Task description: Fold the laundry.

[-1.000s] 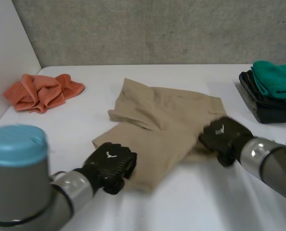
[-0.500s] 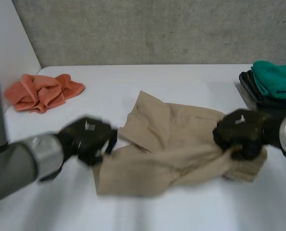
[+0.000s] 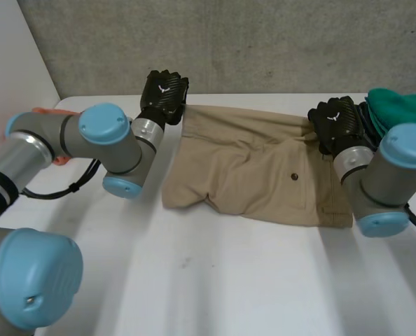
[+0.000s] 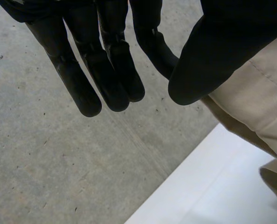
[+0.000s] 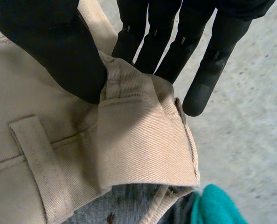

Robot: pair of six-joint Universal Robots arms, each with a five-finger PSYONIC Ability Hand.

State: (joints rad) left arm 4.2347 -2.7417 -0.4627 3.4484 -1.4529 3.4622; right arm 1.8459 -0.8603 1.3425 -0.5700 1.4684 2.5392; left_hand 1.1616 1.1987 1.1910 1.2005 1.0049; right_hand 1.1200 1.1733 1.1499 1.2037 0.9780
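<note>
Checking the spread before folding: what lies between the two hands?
The beige shorts, spread from the left hand to the right hand, seen in the head view.

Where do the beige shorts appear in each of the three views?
Head view: beige shorts held up over the table, between left hand and right hand.
Left wrist view: beside the left hand, shorts at.
Right wrist view: their waistband pinched by the right hand.
Shared landmark: the grey wall.
</note>
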